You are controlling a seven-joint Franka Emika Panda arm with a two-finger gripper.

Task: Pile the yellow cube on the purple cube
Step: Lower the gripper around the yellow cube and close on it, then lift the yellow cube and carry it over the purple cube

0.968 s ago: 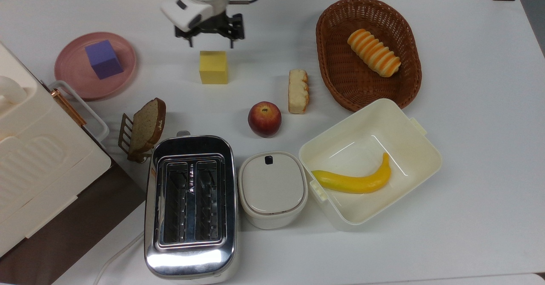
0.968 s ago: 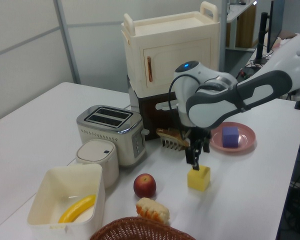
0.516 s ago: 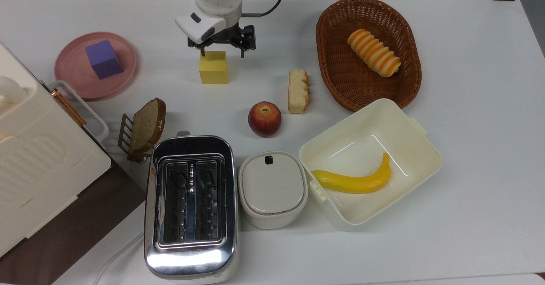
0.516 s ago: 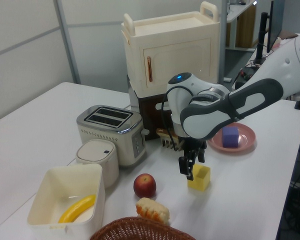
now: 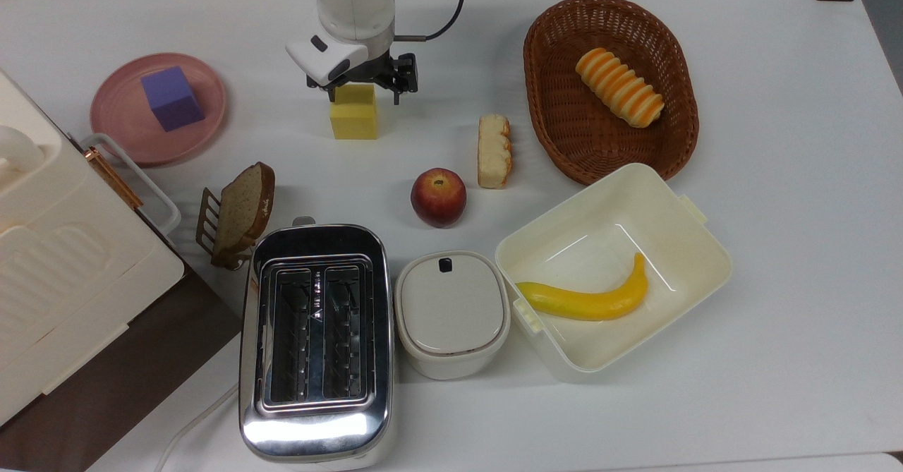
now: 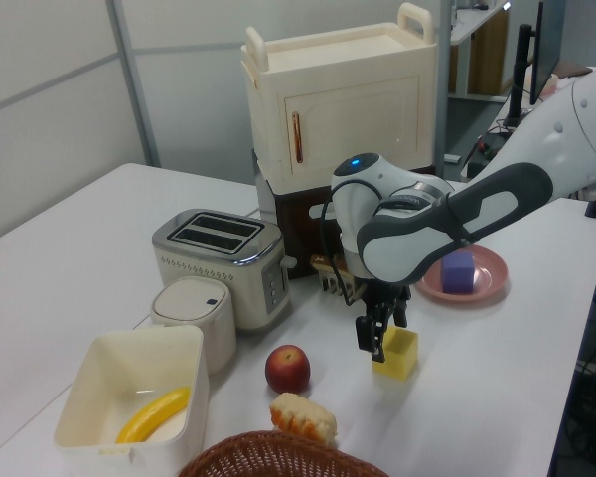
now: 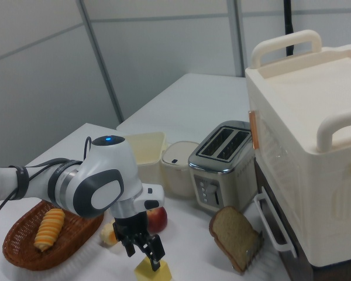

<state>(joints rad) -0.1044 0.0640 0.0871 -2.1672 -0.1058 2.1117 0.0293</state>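
Grasp step: the hand (image 5: 363,85), released, is still above and to one side of the yellow cube (image 5: 354,116). Next it should straddle the cube, clench, lift, and carry to the purple cube (image 5: 171,98).

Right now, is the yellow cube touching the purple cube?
Apart. The top view shows the yellow cube on the bare table, with the purple cube well off toward the top view's left on the pink plate.

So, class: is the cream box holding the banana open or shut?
Open. The cream box has no lid on it, and the banana lies in plain sight on its floor in the top view.
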